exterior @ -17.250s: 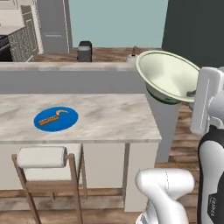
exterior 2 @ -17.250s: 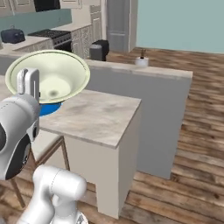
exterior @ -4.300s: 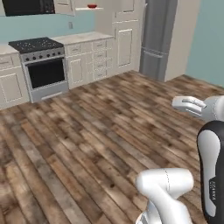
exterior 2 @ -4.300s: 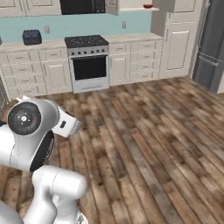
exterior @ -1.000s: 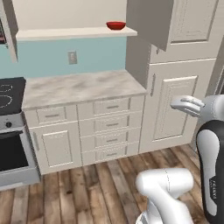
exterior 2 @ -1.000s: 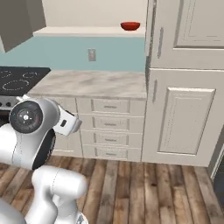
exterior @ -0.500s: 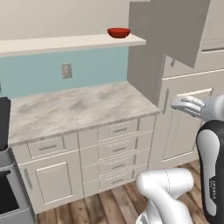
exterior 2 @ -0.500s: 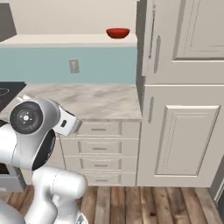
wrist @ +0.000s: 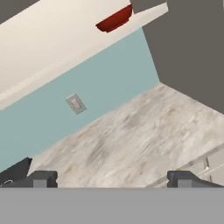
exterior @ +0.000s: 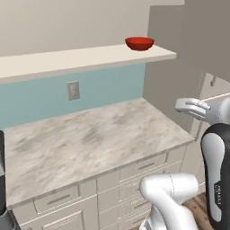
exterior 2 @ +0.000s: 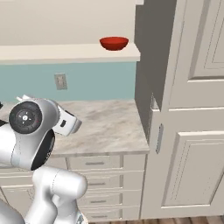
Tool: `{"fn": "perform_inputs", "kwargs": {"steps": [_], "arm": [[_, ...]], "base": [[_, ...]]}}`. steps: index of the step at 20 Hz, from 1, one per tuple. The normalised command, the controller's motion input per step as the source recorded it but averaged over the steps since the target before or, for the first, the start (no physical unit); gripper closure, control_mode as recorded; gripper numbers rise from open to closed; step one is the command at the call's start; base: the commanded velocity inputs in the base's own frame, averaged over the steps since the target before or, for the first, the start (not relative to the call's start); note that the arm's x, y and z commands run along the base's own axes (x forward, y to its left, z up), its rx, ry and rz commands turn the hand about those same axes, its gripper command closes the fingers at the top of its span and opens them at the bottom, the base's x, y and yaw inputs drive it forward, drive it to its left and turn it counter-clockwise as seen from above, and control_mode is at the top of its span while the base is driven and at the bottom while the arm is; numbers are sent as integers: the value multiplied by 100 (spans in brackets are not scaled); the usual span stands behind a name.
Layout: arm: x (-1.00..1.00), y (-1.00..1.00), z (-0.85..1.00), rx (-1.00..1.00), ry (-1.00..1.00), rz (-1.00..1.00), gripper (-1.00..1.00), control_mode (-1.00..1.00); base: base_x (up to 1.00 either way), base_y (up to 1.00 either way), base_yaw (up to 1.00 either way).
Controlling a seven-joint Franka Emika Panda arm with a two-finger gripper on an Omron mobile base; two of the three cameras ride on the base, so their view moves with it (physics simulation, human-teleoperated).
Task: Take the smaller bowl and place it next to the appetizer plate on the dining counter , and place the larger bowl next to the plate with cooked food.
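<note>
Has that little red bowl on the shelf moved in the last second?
No. The red bowl sits on the shelf near its end by the tall cabinet, as before; only the camera drove closer.

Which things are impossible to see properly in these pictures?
- Inside of the red bowl: hidden by its own rim, all views.
- Shelf: cut off by the left edge, left base view.
- Gripper: all but the finger tips cut off by the bottom band, hand view.
</note>
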Motion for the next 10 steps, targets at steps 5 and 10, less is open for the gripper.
{"fn": "perform_inputs", "kwargs": {"steps": [5, 10], "arm": [[0, 0, 0, 0, 0, 0, -100, 100], [0, 0, 0, 0, 0, 0, -100, 100]], "base": [[100, 4, -4], [100, 6, 0]]}}
